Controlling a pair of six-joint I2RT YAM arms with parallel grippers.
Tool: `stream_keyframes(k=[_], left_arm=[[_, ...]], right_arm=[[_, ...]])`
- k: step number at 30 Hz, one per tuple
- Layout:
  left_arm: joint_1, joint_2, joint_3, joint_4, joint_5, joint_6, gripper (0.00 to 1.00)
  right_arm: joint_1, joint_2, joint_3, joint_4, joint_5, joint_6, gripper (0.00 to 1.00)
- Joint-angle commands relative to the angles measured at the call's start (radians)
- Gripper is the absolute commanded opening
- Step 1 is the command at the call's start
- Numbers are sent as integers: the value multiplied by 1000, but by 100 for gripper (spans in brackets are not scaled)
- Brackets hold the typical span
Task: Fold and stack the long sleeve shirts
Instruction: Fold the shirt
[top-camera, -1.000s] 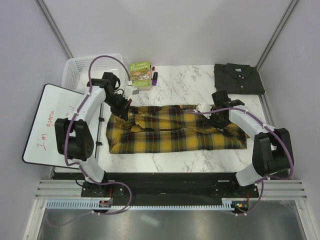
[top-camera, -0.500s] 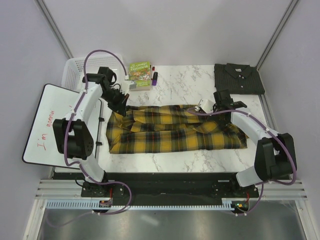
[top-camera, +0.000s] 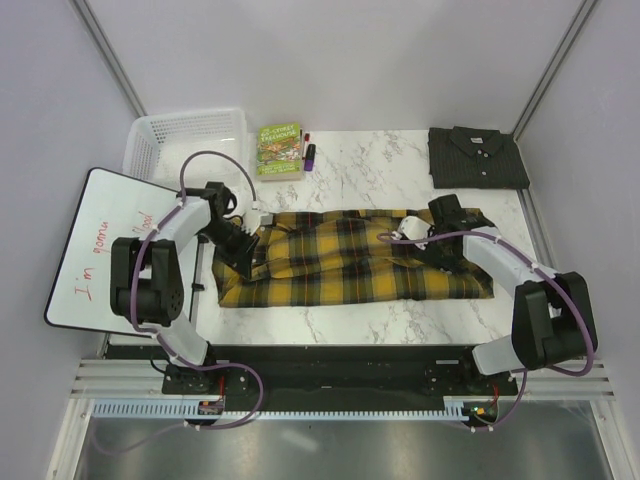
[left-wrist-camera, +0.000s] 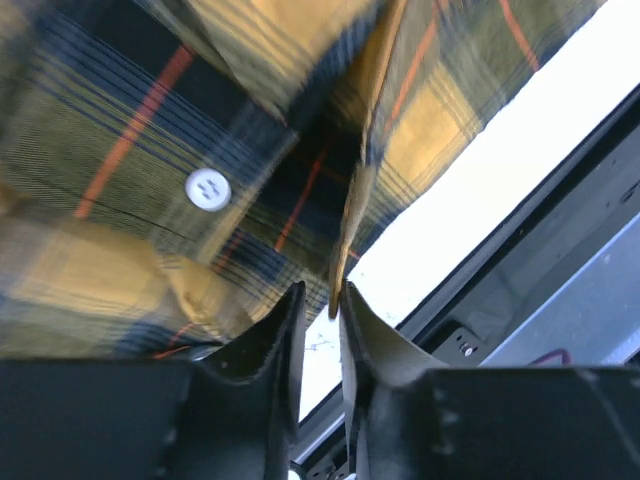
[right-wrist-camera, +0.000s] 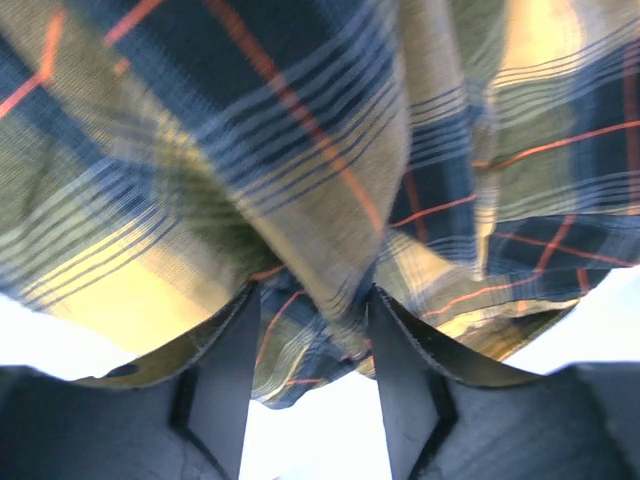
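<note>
The yellow-and-black plaid shirt (top-camera: 350, 265) lies as a long band across the middle of the table. My left gripper (top-camera: 243, 252) is low over its left end. In the left wrist view its jaws (left-wrist-camera: 320, 295) stand slightly apart, with a thin cloth edge (left-wrist-camera: 345, 240) hanging at the tips and the table showing through the gap. My right gripper (top-camera: 437, 247) rests on the shirt's right part. Its fingers (right-wrist-camera: 313, 295) are spread wide, with a fold of plaid cloth (right-wrist-camera: 330, 230) bunched between them. The dark grey shirt (top-camera: 478, 157) lies folded at the back right.
A white basket (top-camera: 185, 135) stands at the back left, with a green book (top-camera: 280, 148) and markers (top-camera: 307, 150) beside it. A whiteboard (top-camera: 100, 245) with red writing overhangs the table's left side. The table's near edge runs just below the shirt.
My left gripper has come from the shirt's far edge toward the near side. The raised left end has been laid down flatter. The left jaws have parted slightly.
</note>
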Motion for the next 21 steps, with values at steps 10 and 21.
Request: stream_keyframes(k=[10,21], left_arm=[[-73,-178,119,156,70,-21,37],[-161,28,36,310,-12,-86,28]], right_arm=[[-196,82,406,-436,-421,187,37],[-196,219,189,-187,-239,261,24]])
